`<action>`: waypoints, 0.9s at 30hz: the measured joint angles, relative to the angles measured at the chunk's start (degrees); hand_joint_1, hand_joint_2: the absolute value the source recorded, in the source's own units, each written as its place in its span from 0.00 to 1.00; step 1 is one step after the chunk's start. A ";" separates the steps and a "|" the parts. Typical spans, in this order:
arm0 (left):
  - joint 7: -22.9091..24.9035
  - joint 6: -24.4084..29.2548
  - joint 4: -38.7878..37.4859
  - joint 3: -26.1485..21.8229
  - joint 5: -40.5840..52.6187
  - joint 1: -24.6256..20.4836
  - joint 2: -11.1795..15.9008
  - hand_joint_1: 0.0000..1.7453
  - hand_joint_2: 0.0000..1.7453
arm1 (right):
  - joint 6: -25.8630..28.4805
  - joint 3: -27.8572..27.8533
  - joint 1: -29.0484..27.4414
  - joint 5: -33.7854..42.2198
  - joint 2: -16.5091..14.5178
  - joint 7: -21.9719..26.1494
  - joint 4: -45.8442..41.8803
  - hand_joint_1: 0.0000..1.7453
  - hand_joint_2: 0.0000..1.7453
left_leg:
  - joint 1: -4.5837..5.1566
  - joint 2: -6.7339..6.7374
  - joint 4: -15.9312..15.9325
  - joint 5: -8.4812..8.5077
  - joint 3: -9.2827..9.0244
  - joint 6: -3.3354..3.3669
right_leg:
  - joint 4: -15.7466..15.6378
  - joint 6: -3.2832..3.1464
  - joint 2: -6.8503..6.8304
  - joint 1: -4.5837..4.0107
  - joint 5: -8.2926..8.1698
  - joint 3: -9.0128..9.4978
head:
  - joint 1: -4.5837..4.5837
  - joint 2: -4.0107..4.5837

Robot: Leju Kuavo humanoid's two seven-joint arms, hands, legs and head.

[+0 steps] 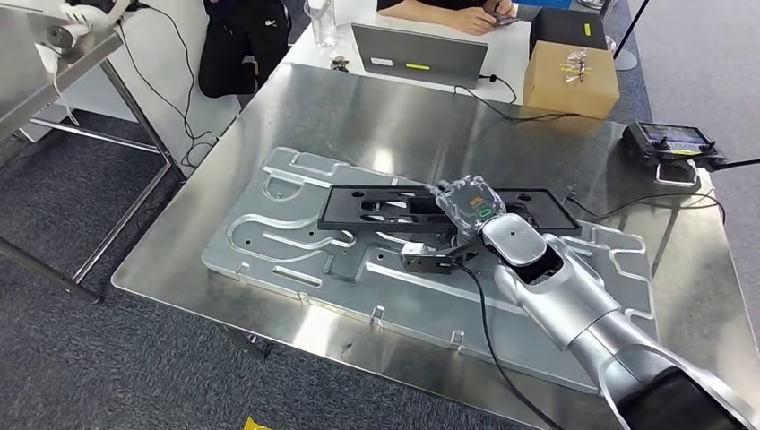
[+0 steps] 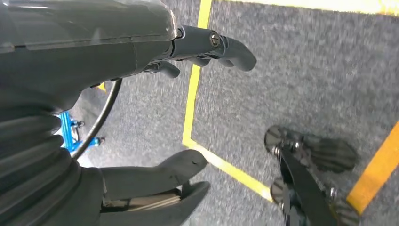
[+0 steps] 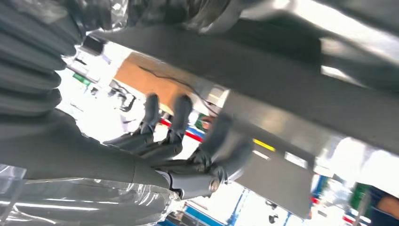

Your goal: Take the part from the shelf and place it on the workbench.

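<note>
A long flat black part point(image 1: 376, 208) lies on a large silver machined plate point(image 1: 269, 242) on the steel workbench point(image 1: 358, 116). My right hand point(image 1: 468, 208), in a clear cover, hovers over the right half of the part. In the right wrist view its dark fingers point(image 3: 179, 122) are stretched out and spread, slightly blurred, with nothing between them; the part's dark surface point(image 3: 263, 61) runs just beyond their tips. My left hand point(image 2: 141, 47) hangs over the grey floor, thumb and fingers apart and empty.
A laptop point(image 1: 418, 55), a cardboard box point(image 1: 570, 79) and a bottle point(image 1: 323, 22) stand on the far white table, where a person sits. A black controller point(image 1: 670, 143) lies at the bench's right edge. Another steel table point(image 1: 45, 63) stands at the left.
</note>
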State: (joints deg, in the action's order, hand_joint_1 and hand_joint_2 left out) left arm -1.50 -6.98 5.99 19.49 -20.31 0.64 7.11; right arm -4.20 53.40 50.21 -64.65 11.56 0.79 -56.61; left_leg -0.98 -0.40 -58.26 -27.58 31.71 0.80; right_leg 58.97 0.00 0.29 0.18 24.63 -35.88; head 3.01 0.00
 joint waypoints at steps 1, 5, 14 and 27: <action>0.17 -0.18 0.00 0.03 -0.02 0.00 0.01 0.00 0.00 | -0.01 -0.01 0.01 0.00 0.03 0.03 0.00 0.00 0.00 | -0.03 0.05 0.15 0.02 -0.11 -0.01 | 0.01 -0.07 0.08 -0.04 0.04 0.01 | 0.01 0.00; 0.54 -0.45 0.00 0.07 -0.10 -0.05 0.02 0.00 0.00 | -0.02 -0.01 0.01 0.00 0.05 0.23 0.01 0.00 0.00 | -0.04 0.09 0.63 0.13 -0.39 -0.26 | 0.02 -0.33 0.10 -0.07 0.21 0.04 | 0.00 0.00; 0.46 -0.35 0.00 0.13 -0.51 0.02 -0.01 0.00 0.00 | -0.11 -0.01 0.02 0.47 0.05 0.76 0.00 0.00 0.00 | -0.11 0.07 0.77 0.28 -0.41 -0.88 | 0.10 -0.45 0.08 -0.14 0.18 0.07 | 0.00 0.00; 0.51 -0.08 -0.03 1.48 -2.11 0.06 -0.01 0.00 0.00 | -3.39 1.24 -0.13 7.59 -0.03 4.62 -14.55 0.00 0.00 | 0.29 0.06 0.05 0.05 -0.19 -0.21 | -0.06 0.12 0.04 0.29 -0.07 0.23 | 0.01 0.00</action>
State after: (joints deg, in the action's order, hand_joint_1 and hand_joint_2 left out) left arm -0.99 -7.06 5.96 20.97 -22.41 0.70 7.10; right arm -7.59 54.64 50.08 -57.06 11.53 5.40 -71.17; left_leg -0.69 -0.35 -58.21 -27.53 31.52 0.59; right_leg 58.91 0.12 0.33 0.47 24.56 -35.64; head 3.02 0.00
